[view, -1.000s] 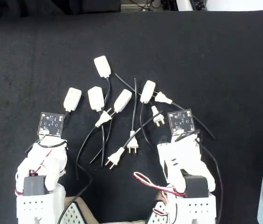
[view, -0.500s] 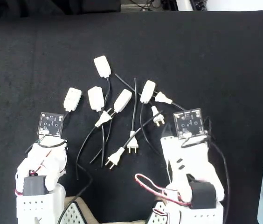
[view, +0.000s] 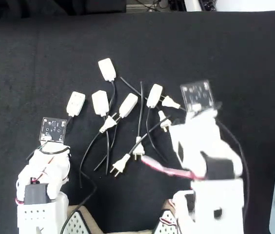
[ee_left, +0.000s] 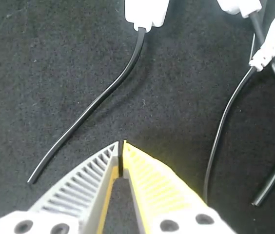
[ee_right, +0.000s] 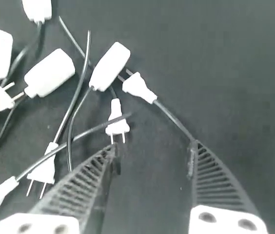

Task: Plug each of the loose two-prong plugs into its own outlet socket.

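Two-prong plug (ee_right: 116, 126) lies loose on the black table (view: 254, 58), just ahead of your right gripper (ee_right: 152, 148), whose fingers stand part open, holding nothing. Farther out, a second plug (ee_right: 138, 87) points its prongs at an outlet socket (ee_right: 109, 66) just beside it. Your left gripper (ee_left: 123, 146) is pinched together, empty, with a black cord (ee_left: 98, 102) trailing ahead of it toward another socket (ee_left: 147, 12).

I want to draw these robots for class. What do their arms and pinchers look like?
The left arm and right arm are white plastic, with black motor blocks and thin red wires. Each carries a small square circuit board. The left gripper has ribbed triangular fingers, one pale grey, one yellow. The right gripper has ribbed fingers that look dark grey.
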